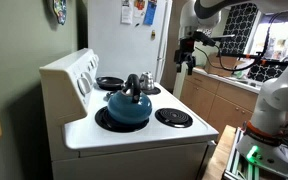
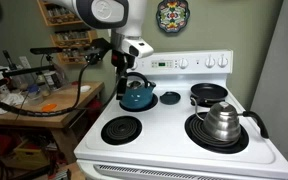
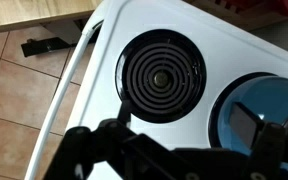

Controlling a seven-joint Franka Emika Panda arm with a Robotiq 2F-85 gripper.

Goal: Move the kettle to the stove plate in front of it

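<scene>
A blue kettle (image 2: 137, 96) stands on the back left stove plate, also seen in an exterior view (image 1: 127, 105) and at the right edge of the wrist view (image 3: 272, 108). The empty coil plate in front of it (image 2: 122, 129) shows in both exterior views (image 1: 174, 117) and fills the middle of the wrist view (image 3: 162, 75). My gripper (image 2: 125, 68) hangs open and empty well above the stove in both exterior views (image 1: 187, 62). In the wrist view its fingers (image 3: 189, 117) are spread apart, touching nothing.
A silver kettle (image 2: 222, 121) sits on the front right plate. A black pan (image 2: 209, 93) is on the back right plate. The stove's control panel (image 2: 189, 64) rises at the back. A cluttered table (image 2: 44, 100) stands beside the stove and a wooden counter (image 1: 219, 85) beyond it.
</scene>
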